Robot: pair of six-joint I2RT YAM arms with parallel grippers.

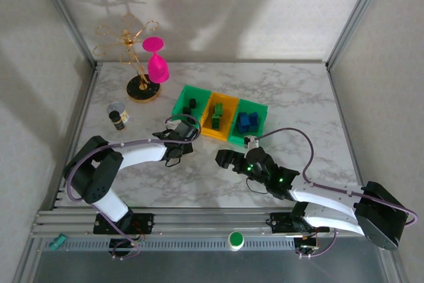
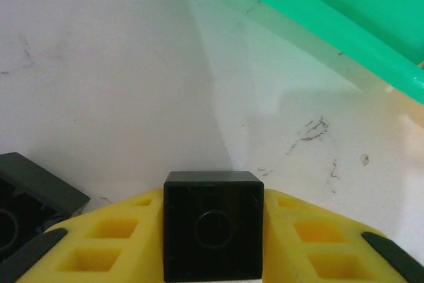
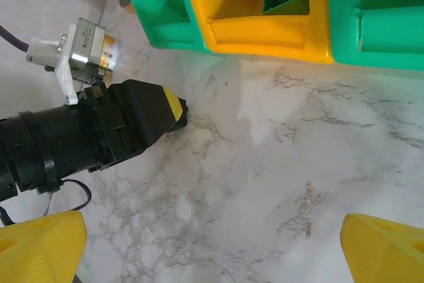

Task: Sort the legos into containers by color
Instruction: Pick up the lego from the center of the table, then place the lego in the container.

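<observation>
**Black brick in hand:** the left gripper pinches a black lego, and the step looks like the carry to the containers.

The three joined bins lie just ahead of the left gripper and to its right. The nearest green bin holds black bricks, the yellow-orange bin green ones, and the far green bin blue ones. The next move probably calls for rising above that near green wall, reaching over it, then parting the fingers. The right gripper hangs over bare marble short of the bins, its yellow fingers spread with nothing between them. The held lego is small, square and glossy black, with a round hollow facing the wrist camera, and it sits squarely between the yellow pads. A second black lego lies on the table just left of the left gripper.
</observation>
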